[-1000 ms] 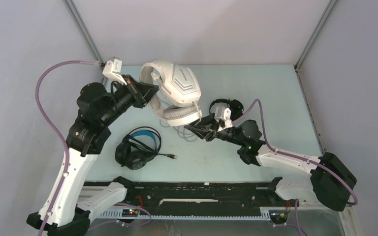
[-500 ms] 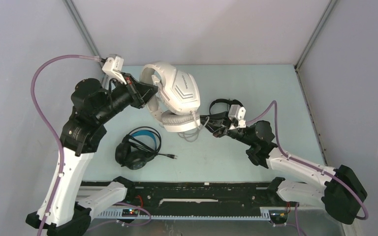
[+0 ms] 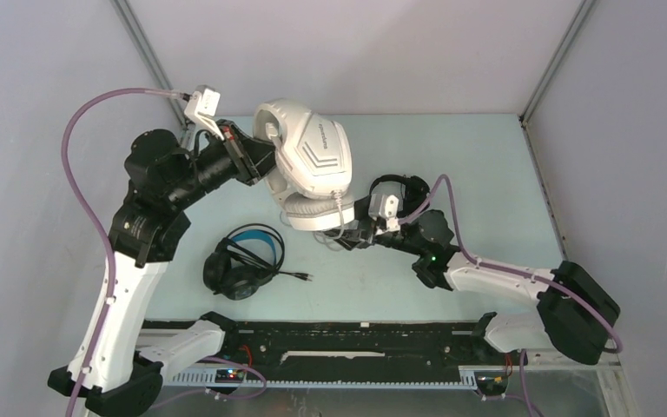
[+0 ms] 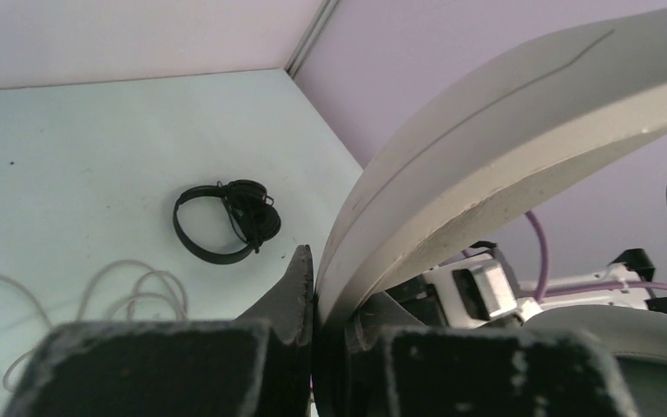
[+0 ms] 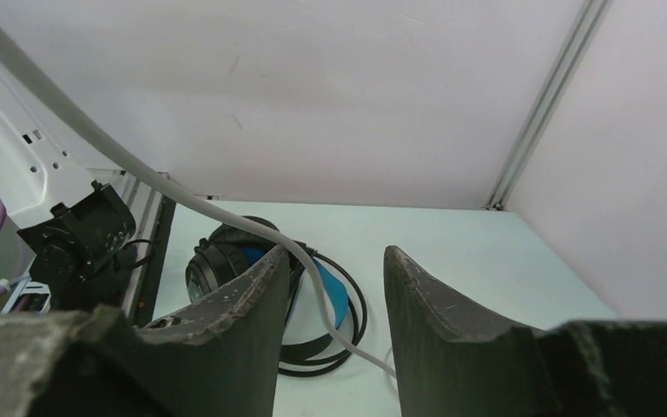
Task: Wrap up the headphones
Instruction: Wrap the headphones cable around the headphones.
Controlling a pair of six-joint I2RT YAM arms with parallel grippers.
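Pale table [image 3: 486,174]; white headphones [image 3: 317,156] in left tool [image 4: 314,278], cable [image 5: 226,219] at right tool [image 5: 337,254].

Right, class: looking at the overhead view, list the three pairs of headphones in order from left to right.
black headphones with the blue band → big white headphones → small thin black headphones

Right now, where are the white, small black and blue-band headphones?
White headphones [image 3: 317,161]: overhead view, upper ear cup.
Small black headphones [image 4: 256,219]: left wrist view, ear pads.
Blue-band headphones [image 3: 236,276]: overhead view, black ear cup.
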